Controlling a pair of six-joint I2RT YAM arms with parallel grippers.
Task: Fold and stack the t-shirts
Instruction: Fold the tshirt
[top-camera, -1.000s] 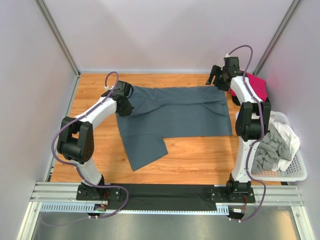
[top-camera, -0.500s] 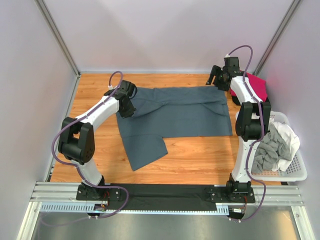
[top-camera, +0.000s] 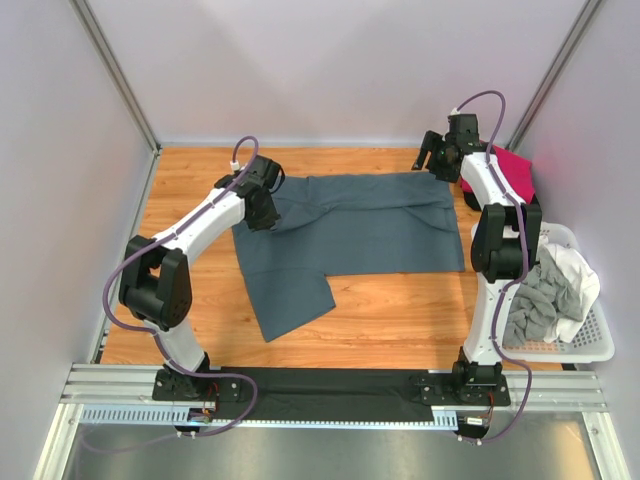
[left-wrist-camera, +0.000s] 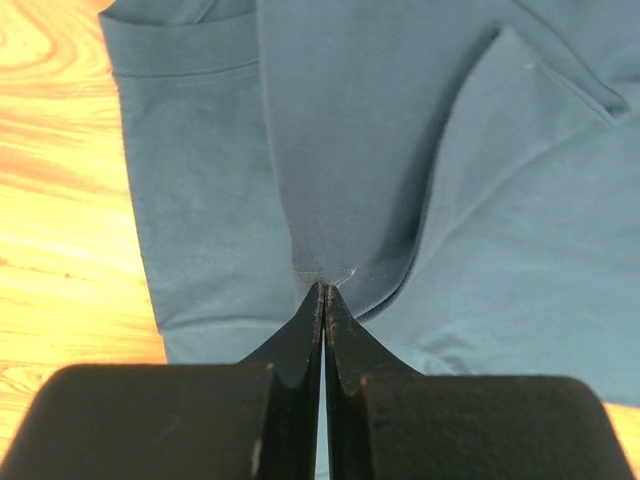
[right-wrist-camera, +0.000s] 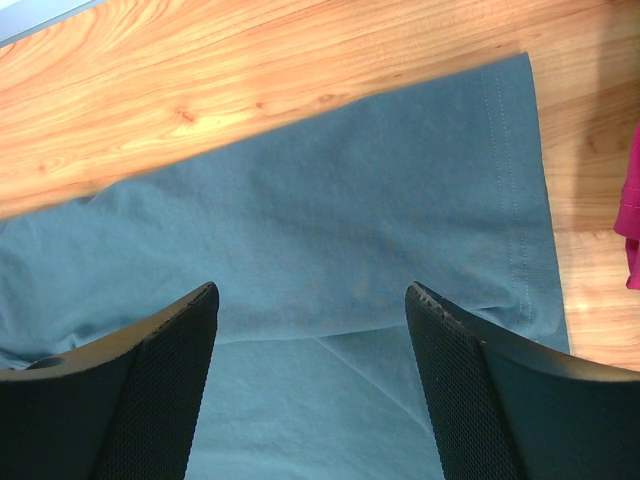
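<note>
Blue-grey t-shirt (top-camera: 370, 230) lies lengthwise left to right, hem rightward.

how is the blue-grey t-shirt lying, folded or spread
Mostly spread, partly folded: the blue-grey t-shirt lies flat on the table, one layer lapped over another in the wrist views.

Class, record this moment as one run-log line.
phase: folding, unfinished | left gripper: shut on blue-grey t-shirt | right gripper: open above its far right edge
</note>
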